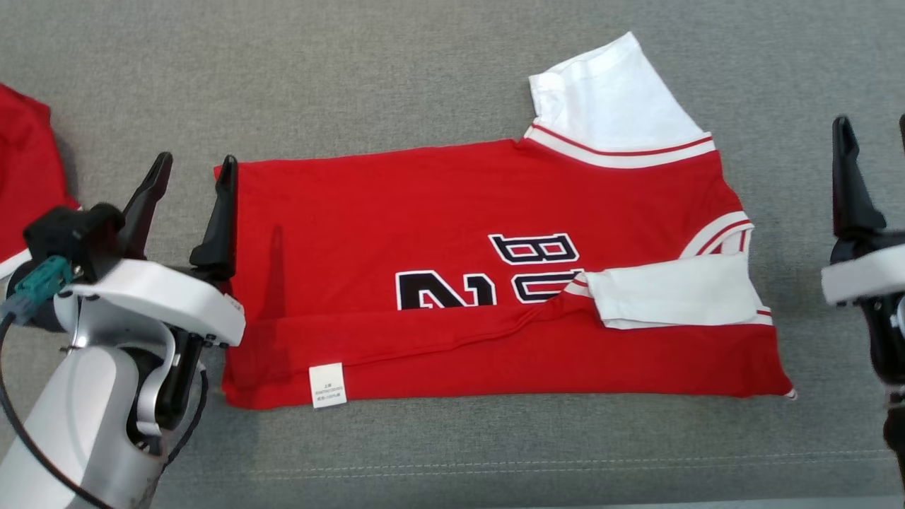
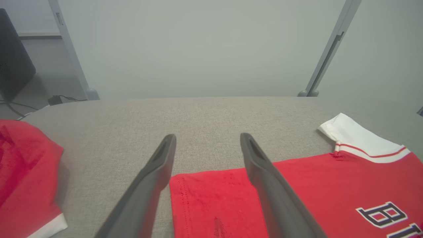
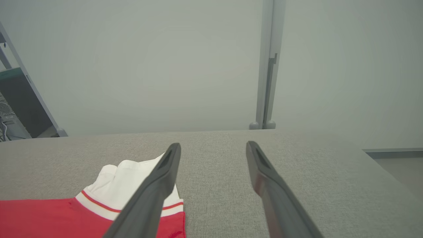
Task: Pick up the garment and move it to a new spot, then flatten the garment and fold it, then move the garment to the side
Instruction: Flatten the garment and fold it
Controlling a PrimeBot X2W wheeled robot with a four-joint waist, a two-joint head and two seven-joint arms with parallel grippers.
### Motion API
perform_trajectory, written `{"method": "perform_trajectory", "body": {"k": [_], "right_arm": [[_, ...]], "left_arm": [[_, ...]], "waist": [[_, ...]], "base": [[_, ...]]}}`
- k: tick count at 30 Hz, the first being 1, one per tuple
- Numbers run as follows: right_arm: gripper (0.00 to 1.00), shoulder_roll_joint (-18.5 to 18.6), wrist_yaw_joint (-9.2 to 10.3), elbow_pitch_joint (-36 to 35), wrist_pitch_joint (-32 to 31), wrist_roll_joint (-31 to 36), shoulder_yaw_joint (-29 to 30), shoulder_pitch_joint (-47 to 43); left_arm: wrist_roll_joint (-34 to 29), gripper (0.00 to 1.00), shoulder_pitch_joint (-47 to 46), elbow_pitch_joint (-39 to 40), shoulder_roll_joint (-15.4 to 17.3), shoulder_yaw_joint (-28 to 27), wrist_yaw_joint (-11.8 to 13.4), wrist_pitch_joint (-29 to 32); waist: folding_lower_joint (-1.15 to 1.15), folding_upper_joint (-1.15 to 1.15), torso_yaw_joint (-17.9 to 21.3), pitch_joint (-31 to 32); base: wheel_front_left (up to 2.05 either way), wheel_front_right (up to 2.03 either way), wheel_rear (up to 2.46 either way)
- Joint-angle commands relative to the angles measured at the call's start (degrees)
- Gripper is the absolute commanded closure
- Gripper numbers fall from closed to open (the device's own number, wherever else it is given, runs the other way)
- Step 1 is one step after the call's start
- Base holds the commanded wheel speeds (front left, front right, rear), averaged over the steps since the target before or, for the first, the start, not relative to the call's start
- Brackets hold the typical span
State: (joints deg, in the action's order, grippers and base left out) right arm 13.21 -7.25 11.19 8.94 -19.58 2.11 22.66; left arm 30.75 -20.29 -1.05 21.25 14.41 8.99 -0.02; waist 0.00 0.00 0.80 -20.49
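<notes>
The garment (image 1: 495, 283), flattened with 1 lengthwise fold made, is seen lying between the left gripper (image 1: 196, 161), at its hem edge, and the right gripper (image 1: 872, 124), both spread wide and empty; further folding and the sideways move are judged outstanding.

The shirt (image 1: 459, 212) is red with white sleeves, red and white stripes and black letters. The table (image 1: 353, 71) is grey. My left gripper (image 1: 196, 161) is black.
</notes>
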Motion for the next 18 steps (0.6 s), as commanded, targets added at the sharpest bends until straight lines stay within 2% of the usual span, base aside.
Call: {"method": "perform_trajectory", "body": {"k": [1, 10, 18], "right_arm": [[0.0, 2.26, -0.24, -0.02, -1.66, -1.15, -2.03, 3.36], [0.0, 12.41, -0.24, 10.18, -16.05, -7.24, -12.33, 21.74], [0.0, 16.5, -0.24, 17.66, -26.84, -11.23, -21.77, 34.35]], "left_arm": [[0.64, 0.0, -3.91, 0.31, 2.04, -1.62, -0.92, 1.13], [5.44, 0.0, -15.82, -8.75, 0.28, 2.63, -7.9, 9.98], [8.99, 0.0, -24.07, -17.9, -1.94, 5.02, -12.7, 15.02]], "waist": [[0.0, 0.0, -2.2, -2.23], [0.0, 0.0, -8.07, -7.94], [0.0, 0.0, -11.69, -11.62]], "base": [[0.0, 0.0, 0.0], [0.0, 0.0, 0.0], [0.0, 0.0, 0.0]]}}
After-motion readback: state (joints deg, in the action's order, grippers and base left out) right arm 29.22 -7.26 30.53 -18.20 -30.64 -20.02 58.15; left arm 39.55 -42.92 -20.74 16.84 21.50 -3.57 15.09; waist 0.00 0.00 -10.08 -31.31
